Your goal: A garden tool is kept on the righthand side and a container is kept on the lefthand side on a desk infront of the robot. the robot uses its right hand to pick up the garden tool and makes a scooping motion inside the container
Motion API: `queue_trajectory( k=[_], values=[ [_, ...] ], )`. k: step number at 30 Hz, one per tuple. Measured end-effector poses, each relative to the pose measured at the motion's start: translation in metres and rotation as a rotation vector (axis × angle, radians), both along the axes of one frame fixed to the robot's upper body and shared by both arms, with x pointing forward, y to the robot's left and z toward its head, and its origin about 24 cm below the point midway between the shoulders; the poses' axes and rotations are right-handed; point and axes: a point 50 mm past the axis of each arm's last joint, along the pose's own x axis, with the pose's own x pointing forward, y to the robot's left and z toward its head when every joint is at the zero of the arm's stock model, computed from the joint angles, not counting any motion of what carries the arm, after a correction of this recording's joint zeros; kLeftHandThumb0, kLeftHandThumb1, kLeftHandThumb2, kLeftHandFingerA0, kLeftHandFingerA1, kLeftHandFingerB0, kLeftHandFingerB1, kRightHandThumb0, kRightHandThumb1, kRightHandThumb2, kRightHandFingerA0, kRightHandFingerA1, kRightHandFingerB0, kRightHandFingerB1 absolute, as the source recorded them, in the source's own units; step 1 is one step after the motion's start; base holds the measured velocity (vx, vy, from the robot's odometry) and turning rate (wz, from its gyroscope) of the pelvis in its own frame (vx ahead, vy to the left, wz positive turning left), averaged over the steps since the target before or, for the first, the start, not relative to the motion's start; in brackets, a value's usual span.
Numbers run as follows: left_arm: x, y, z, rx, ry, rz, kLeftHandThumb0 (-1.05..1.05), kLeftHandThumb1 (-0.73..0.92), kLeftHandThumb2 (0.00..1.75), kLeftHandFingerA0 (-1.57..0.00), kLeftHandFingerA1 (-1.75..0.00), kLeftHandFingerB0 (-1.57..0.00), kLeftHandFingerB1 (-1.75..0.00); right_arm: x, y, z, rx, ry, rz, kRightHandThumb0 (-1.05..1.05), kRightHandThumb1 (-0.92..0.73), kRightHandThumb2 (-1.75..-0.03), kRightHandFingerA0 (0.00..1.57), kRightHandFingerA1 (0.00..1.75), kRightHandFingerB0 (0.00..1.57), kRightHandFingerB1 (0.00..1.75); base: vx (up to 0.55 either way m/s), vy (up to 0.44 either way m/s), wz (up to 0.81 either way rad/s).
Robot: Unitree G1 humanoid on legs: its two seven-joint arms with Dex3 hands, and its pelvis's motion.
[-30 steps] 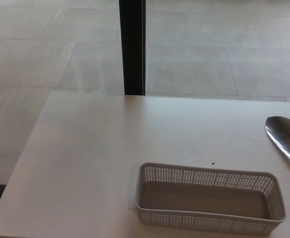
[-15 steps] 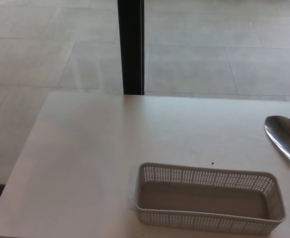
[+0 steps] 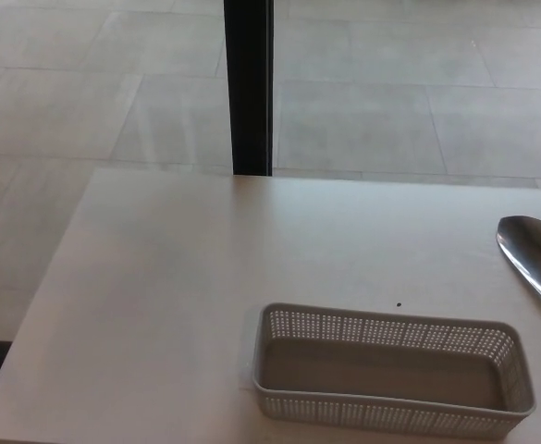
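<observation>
Neither hand is seen; the trowel blade [image 3: 534, 265] is cut off at the right edge, well right of the perforated basket [image 3: 392, 410], handle hidden

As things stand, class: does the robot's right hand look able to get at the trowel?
Probably yes. The trowel lies uncovered at the table's right edge, apart from the basket, with nothing over it. The right hand itself is out of view.
</observation>
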Motion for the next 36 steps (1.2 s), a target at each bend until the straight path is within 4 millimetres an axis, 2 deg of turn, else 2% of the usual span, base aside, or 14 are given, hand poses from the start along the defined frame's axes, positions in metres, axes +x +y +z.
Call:
queue_trajectory(
  k=[9,10,11,14,15,16,17,18,21,22,23,24,25,36],
  values=[
    [0.0,-0.001,-0.001,0.0,0.014,-0.015,-0.12,-0.31,1.33,-1.02,-1.14,-0.86,-1.06,0.012,0.036,-0.025,-0.164,0.259,0.107,-0.98,-0.64,-1.06,0.04,0.22,0.08,0.18,0.0,0.0,0.0],
    [-0.001,-0.001,-0.001,0.0,0.017,-0.018,-0.09,-0.32,1.36,-1.02,-1.14,-0.87,-1.06,0.012,0.036,-0.028,-0.177,0.285,0.106,-0.96,-0.78,-0.63,0.01,0.36,0.09,0.25,0.0,0.0,0.0],
    [-0.001,-0.002,-0.002,0.0,0.023,-0.023,-0.08,-0.3,1.36,-0.97,-1.14,-0.85,-1.06,0.013,0.036,-0.032,-0.199,0.331,0.102,-0.96,-0.63,-1.07,0.05,0.22,0.13,0.23,0.0,0.0,0.0],
    [-0.003,-0.002,-0.002,0.001,0.035,-0.031,-0.14,-0.29,1.32,-0.98,-1.12,-0.85,-1.04,0.015,0.033,-0.045,-0.238,0.442,0.081,-0.9,-0.59,-1.05,0.06,0.26,0.09,0.27,0.0,0.0,0.0],
    [-0.003,-0.002,-0.003,0.002,0.039,-0.034,-0.14,-0.31,1.32,-0.98,-1.13,-0.86,-1.06,0.016,0.031,-0.048,-0.247,0.473,0.071,-0.97,-0.8,-0.64,0.01,0.36,0.11,0.26,0.0,0.0,0.0],
    [-0.004,-0.002,-0.003,0.002,0.045,-0.039,-0.1,-0.33,1.35,-0.98,-1.16,-0.86,-1.07,0.017,0.029,-0.051,-0.26,0.51,0.059,-0.99,-0.66,-1.09,0.03,0.26,0.16,0.25,0.0,0.0,0.0],
    [-0.004,-0.002,-0.003,0.002,0.046,-0.04,-0.12,-0.33,1.34,-0.94,-1.14,-0.83,-1.07,0.018,0.028,-0.054,-0.269,0.533,0.05,-1.02,-0.78,-0.66,0.02,0.38,0.12,0.26,0.0,0.0,0.0],
    [-0.004,-0.002,-0.003,0.002,0.045,-0.04,-0.19,-0.31,1.31,-0.95,-1.14,-0.83,-1.06,0.019,0.027,-0.056,-0.279,0.557,0.041,-0.96,-0.64,-1.08,0.02,0.25,0.15,0.26,0.0,0.0,0.0],
    [-0.004,-0.002,-0.003,-0.001,0.044,-0.04,-0.18,-0.31,1.33,-0.93,-1.15,-0.82,-1.06,0.02,0.023,-0.063,-0.297,0.614,0.02,-0.96,-0.64,-1.07,0.06,0.29,0.12,0.28,0.0,0.0,0.0],
    [-0.004,-0.002,-0.003,-0.002,0.044,-0.04,-0.17,-0.29,1.29,-0.97,-1.13,-0.83,-1.04,0.02,0.023,-0.065,-0.304,0.63,0.016,-0.96,-0.8,-0.64,0.02,0.41,0.13,0.28,0.0,0.0,0.0],
    [-0.004,-0.002,-0.003,-0.002,0.043,-0.04,-0.17,-0.29,1.29,-0.97,-1.13,-0.83,-1.04,0.02,0.021,-0.067,-0.308,0.643,0.009,-0.96,-0.8,-0.64,0.02,0.41,0.13,0.28,0.0,0.0,0.0],
    [-0.004,-0.002,-0.003,-0.002,0.044,-0.041,-0.11,-0.31,1.33,-0.98,-1.15,-0.84,-1.06,0.02,0.021,-0.068,-0.312,0.651,0.006,-0.92,-0.61,-1.05,0.03,0.3,0.09,0.31,0.0,0.0,0.0],
    [-0.003,-0.003,-0.003,-0.003,0.043,-0.041,0.01,-0.33,1.36,-0.94,-1.18,-0.82,-1.08,0.02,0.021,-0.069,-0.315,0.656,0.005,-0.92,-0.6,-1.03,0.05,0.33,0.11,0.33,0.0,0.0,0.0],
    [-0.001,-0.002,-0.002,-0.008,0.031,-0.032,-0.15,-0.3,1.34,-0.93,-1.14,-0.81,-1.06,0.024,0.038,-0.1,-0.355,0.769,0.052,-1.05,-0.69,-1.1,0.04,0.32,0.14,0.37,0.0,0.0,0.0]
  ],
)
